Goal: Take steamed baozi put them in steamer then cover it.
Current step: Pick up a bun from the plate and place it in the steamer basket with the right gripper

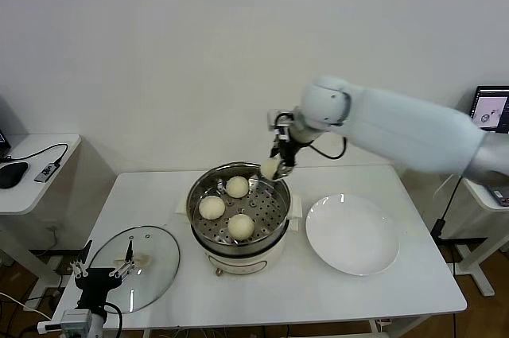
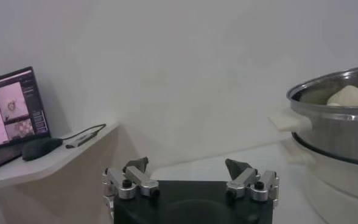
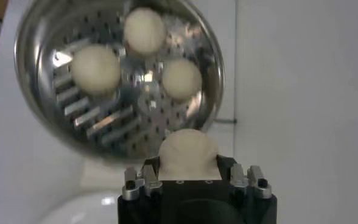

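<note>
The steel steamer (image 1: pixel 200 195) stands mid-table with three cream baozi (image 1: pixel 237 187) (image 1: pixel 211 207) (image 1: pixel 241 227) on its perforated tray. My right gripper (image 1: pixel 273 169) is shut on the fourth baozi (image 1: pixel 270 168) and holds it above the steamer's far right rim. In the right wrist view that baozi (image 3: pixel 188 152) sits between the fingers (image 3: pixel 224 165), with the tray (image 3: pixel 106 122) and three buns beyond. The glass cover (image 1: pixel 135 258) lies flat on the table at the front left. My left gripper (image 2: pixel 187 168) is open and empty, low by the table's front left corner.
An empty white plate (image 1: pixel 352 235) lies right of the steamer. A side table (image 1: pixel 32 167) with a mouse and cable stands at the left. A screen (image 1: pixel 490 107) shows at the far right. The steamer's side (image 2: pixel 337 128) shows in the left wrist view.
</note>
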{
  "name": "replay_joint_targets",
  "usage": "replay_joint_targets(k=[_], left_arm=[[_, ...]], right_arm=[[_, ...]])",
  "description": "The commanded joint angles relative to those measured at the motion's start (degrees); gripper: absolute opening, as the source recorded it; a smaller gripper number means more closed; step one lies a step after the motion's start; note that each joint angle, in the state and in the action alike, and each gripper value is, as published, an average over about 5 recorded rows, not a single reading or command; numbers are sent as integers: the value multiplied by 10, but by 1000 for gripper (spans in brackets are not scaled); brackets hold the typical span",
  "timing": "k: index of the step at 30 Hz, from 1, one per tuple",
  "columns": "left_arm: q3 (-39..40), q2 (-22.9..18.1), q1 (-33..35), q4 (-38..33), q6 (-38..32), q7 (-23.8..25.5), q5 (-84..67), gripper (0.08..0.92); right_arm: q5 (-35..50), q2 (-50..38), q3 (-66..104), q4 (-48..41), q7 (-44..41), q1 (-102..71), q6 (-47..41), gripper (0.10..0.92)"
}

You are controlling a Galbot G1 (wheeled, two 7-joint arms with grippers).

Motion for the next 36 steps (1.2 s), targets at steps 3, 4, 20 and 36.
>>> replay_joint_targets(k=[3, 4, 20, 36], left_arm=[[0, -1, -1, 4, -1, 0, 0, 823], [0, -1, -1, 4, -1, 0, -1, 823], [2, 1, -6, 9, 0, 0, -2, 823], [-2, 0, -6, 6, -1, 0, -3, 823]], right_arm=[[35, 80, -21, -27, 41, -62, -64, 594], [30, 79, -21, -29, 40, -66, -64, 594], [-19, 58, -13, -38, 36, -94, -64, 594], [-28, 24, 21, 0, 54, -93, -64, 717]])
